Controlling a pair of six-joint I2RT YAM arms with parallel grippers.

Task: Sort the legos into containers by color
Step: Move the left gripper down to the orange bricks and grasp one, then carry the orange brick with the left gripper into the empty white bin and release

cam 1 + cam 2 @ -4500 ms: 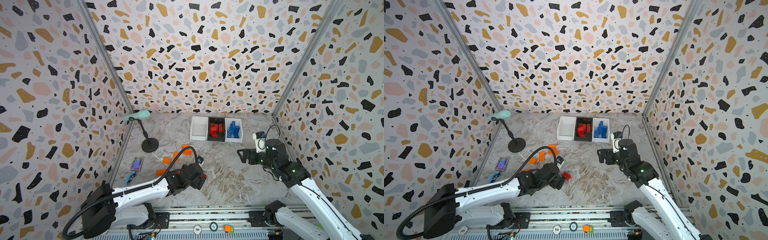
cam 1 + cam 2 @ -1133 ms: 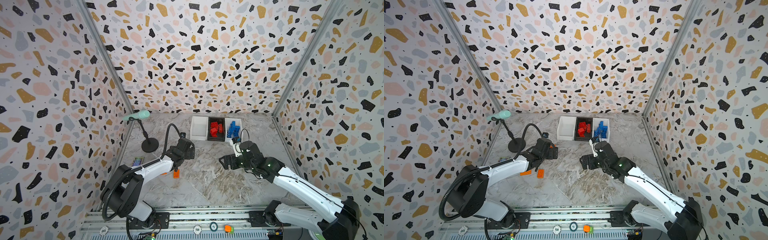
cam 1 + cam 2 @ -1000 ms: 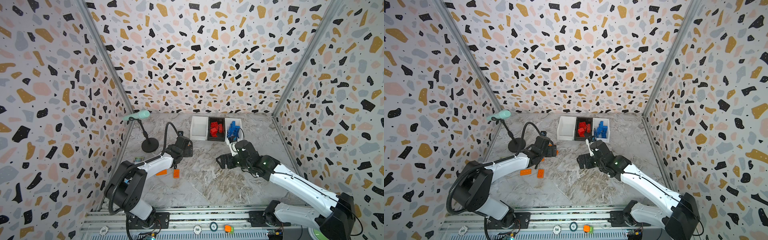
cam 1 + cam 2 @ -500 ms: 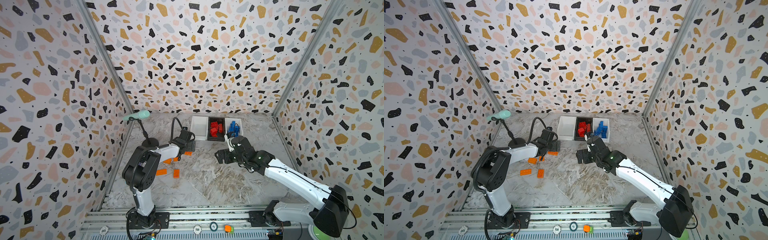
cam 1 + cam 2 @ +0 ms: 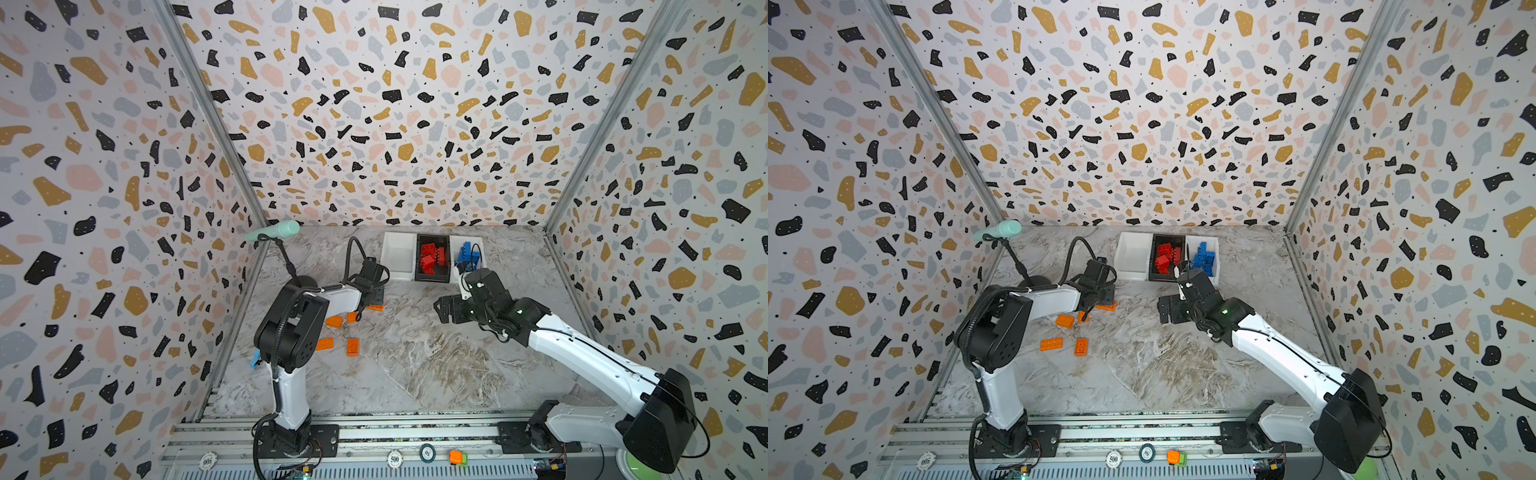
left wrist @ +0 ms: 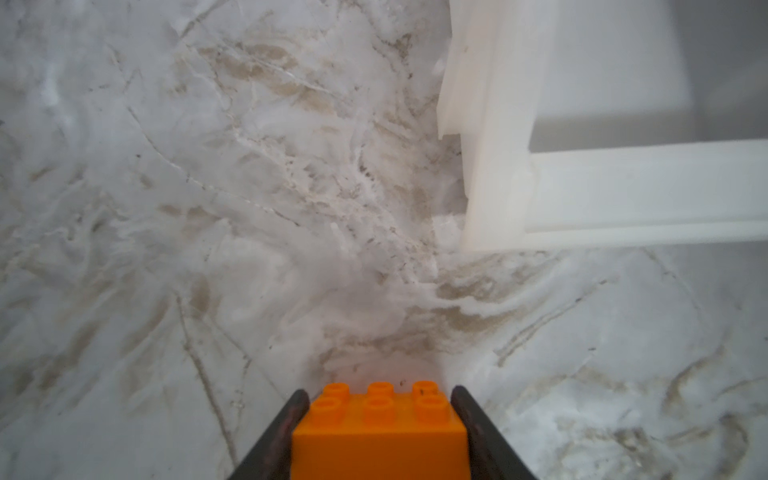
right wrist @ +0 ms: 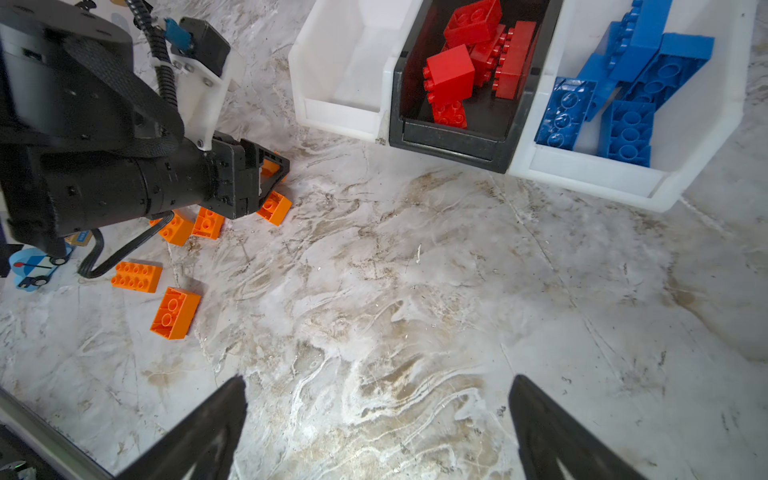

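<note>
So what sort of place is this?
Probably a lab test booth, not a home: speckled panel walls close around a marble-look tabletop, with a metal mounting rail along the front.

Left gripper (image 5: 1100, 300) is low on the marble table (image 5: 1142, 374), tip at an orange brick (image 5: 1106, 306), near the left white bin (image 5: 1128, 253). The jaws are closing on that brick. Five loose orange bricks (image 5: 1065, 321) lie near it, on the near side. Right gripper (image 5: 1165, 311) has its jaws spread over the table, just in front of the black bin (image 5: 1152, 259). Red bricks (image 5: 1165, 257) sit in the black bin, blue bricks (image 5: 1204, 257) in the right white bin (image 5: 1216, 243). Mint-green mic (image 5: 998, 230) on a stand at back left. Orange-and-green cube (image 5: 1176, 458) and poker chips (image 5: 1113, 459) on the front rail.
</note>
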